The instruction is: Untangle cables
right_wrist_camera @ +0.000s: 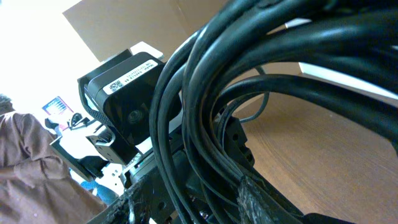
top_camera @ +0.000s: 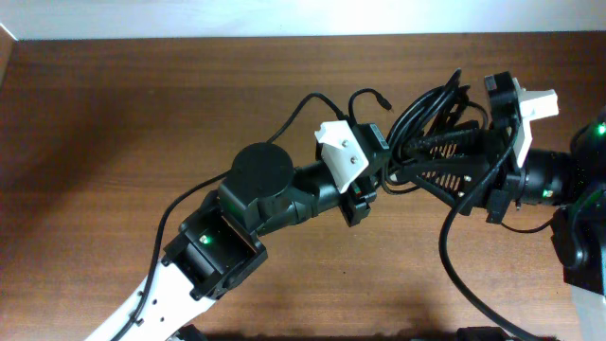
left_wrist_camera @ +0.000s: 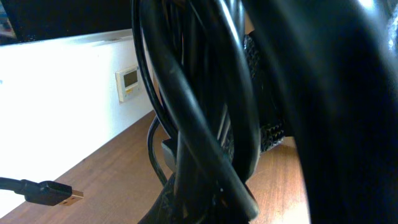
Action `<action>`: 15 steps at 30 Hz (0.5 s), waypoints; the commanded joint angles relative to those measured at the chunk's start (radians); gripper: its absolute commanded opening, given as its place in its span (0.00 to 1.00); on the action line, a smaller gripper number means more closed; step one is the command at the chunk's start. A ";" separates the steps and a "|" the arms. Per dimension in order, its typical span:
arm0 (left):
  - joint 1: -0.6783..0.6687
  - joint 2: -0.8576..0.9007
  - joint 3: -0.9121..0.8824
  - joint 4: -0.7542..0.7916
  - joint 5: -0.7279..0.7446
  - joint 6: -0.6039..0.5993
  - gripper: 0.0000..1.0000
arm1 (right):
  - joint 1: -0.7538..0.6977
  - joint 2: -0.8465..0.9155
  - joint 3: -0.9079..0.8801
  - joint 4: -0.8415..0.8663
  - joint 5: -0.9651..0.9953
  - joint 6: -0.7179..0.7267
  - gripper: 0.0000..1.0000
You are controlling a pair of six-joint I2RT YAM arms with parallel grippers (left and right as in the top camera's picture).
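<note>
The cables (top_camera: pixel 431 112) are a bundle of thin black cords looped above the table at the right of centre, between my two grippers. One cord ends in a small plug (top_camera: pixel 381 98). My left gripper (top_camera: pixel 377 178) reaches in from the left and is shut on the bundle's lower left part. In the left wrist view the cables (left_wrist_camera: pixel 205 124) fill the frame, with a USB plug (left_wrist_camera: pixel 48 193) hanging free. My right gripper (top_camera: pixel 417 163) comes from the right, and the cables (right_wrist_camera: pixel 205 124) run between its textured fingers.
The brown wooden table (top_camera: pixel 114 123) stretches left and towards the front. A thicker black arm cable (top_camera: pixel 454 265) hangs from the right arm. A white wall with a small panel (left_wrist_camera: pixel 129 83) lies beyond the table's far edge. A person (right_wrist_camera: pixel 31 168) stands in the background.
</note>
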 commanded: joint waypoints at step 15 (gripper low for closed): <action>-0.056 0.058 0.017 -0.019 0.012 0.010 0.00 | 0.125 0.002 -0.003 0.000 -0.104 0.008 0.43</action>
